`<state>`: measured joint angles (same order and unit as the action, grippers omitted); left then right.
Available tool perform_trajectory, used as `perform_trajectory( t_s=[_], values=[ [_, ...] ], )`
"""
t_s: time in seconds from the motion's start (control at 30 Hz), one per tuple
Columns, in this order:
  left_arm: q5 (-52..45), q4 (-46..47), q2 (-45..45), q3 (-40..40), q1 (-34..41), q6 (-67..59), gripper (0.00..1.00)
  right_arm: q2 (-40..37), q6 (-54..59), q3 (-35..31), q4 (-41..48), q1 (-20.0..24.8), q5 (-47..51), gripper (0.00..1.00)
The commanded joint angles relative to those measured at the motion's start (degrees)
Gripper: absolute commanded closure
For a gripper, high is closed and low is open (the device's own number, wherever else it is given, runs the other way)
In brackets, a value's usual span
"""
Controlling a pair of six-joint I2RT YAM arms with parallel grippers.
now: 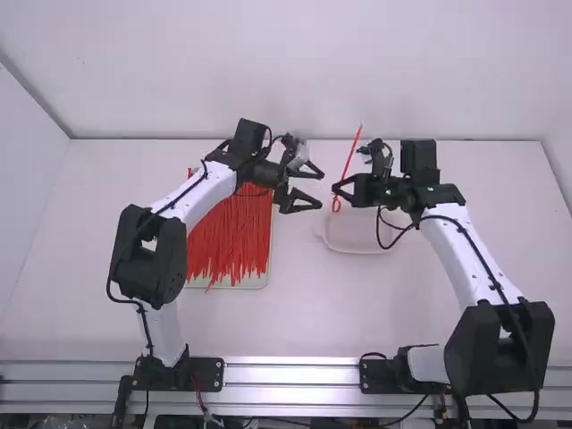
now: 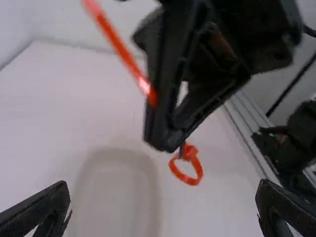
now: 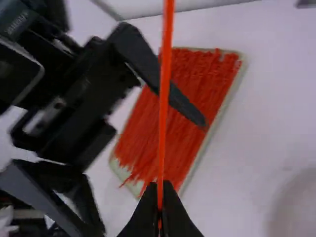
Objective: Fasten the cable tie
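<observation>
A red cable tie (image 1: pixel 349 159) is pinched in my right gripper (image 1: pixel 340 191), which is shut on it above the table's middle. The tie's tail slants up and away, and a small closed loop (image 2: pixel 186 169) hangs below the fingers. In the right wrist view the strap (image 3: pixel 165 98) rises straight from my shut right gripper (image 3: pixel 159 190). My left gripper (image 1: pixel 320 190) stands open just left of the tie, its fingers spread wide apart and holding nothing. In the left wrist view the left gripper (image 2: pixel 163 197) faces the loop from a short distance.
A flat tray (image 1: pixel 262 282) heaped with dozens of loose red cable ties (image 1: pixel 234 234) lies under the left arm. A shallow white dish (image 1: pixel 357 239) sits on the table below the right gripper. Bare table lies in front and to both sides.
</observation>
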<state>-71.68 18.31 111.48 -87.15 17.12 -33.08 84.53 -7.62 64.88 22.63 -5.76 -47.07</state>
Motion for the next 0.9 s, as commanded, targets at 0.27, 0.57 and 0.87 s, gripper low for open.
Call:
perform_trajectory(
  t_s=[0.27,0.57,0.87],
  values=[
    [9.7,5.3,0.2,1.7,-6.1,14.2,0.01,-0.9,-1.6,-10.8,-9.3,0.9,13.4,1.0],
    [11.8,8.2,0.2,8.3,-11.3,14.0,0.01,-0.9,-9.0,-22.4,-21.5,0.2,26.9,1.0],
    [14.4,8.2,0.2,11.8,-12.0,14.0,0.01,-0.9,-12.1,-29.6,-30.7,-4.2,39.6,0.82]
  ],
)
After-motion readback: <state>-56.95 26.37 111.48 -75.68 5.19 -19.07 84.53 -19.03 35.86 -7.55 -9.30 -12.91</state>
